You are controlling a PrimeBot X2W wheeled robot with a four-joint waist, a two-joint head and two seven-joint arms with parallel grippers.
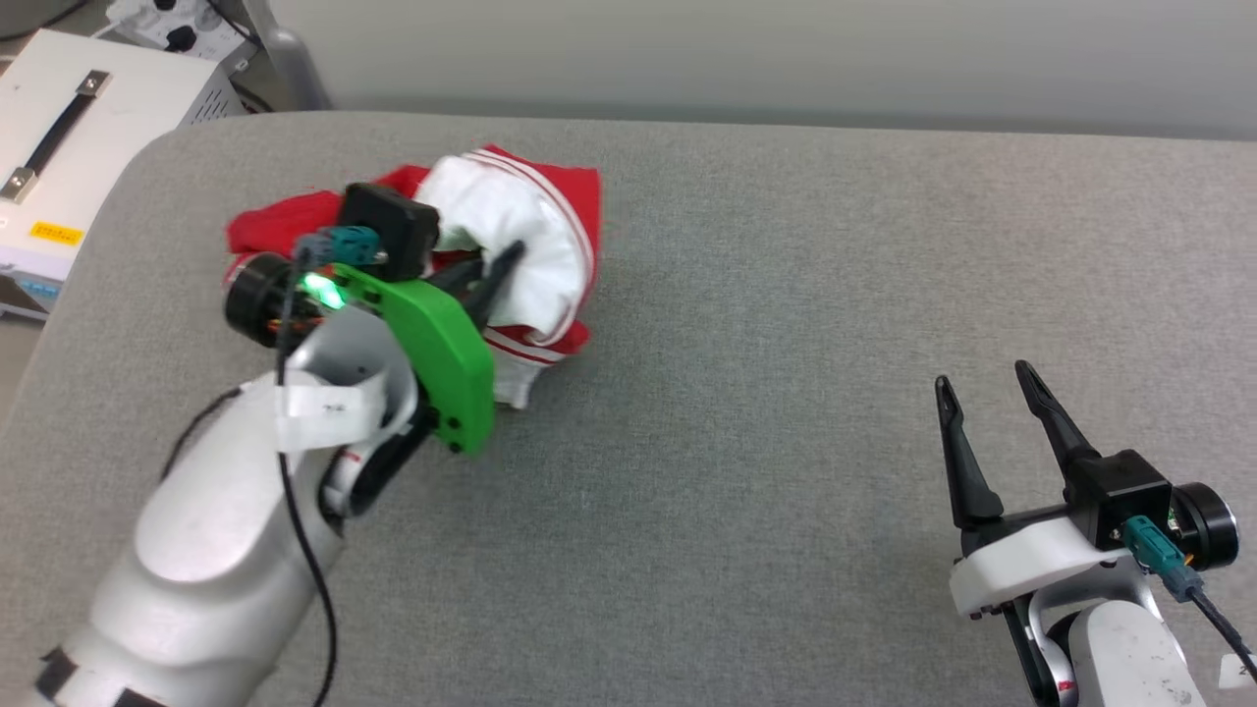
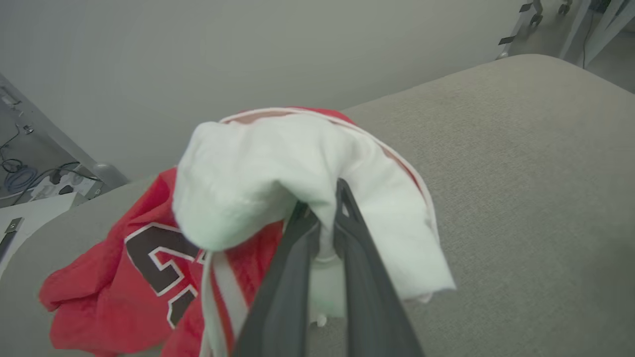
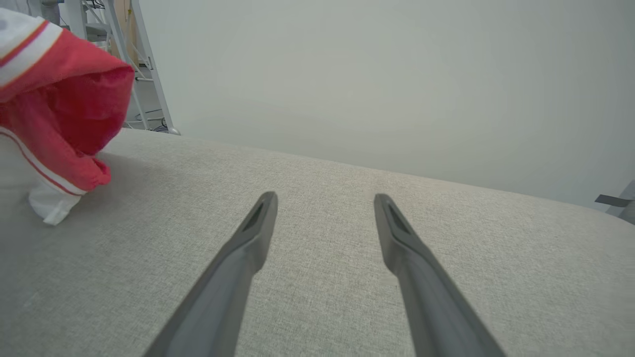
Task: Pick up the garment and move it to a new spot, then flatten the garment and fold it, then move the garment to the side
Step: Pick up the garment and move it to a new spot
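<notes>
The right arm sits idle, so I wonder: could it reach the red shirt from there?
Probably yes: only grey padding lies between the open right gripper and the garment. The left gripper is shut on its white cloth, so crowding is possible.

Folds of the garment (image 2: 89, 302) hide most of its lettering (image 2: 154, 263).

A lab, judging by white instrument case (image 1: 88, 147), floor cables (image 2: 17, 176), metal stands (image 3: 158, 84).
</notes>
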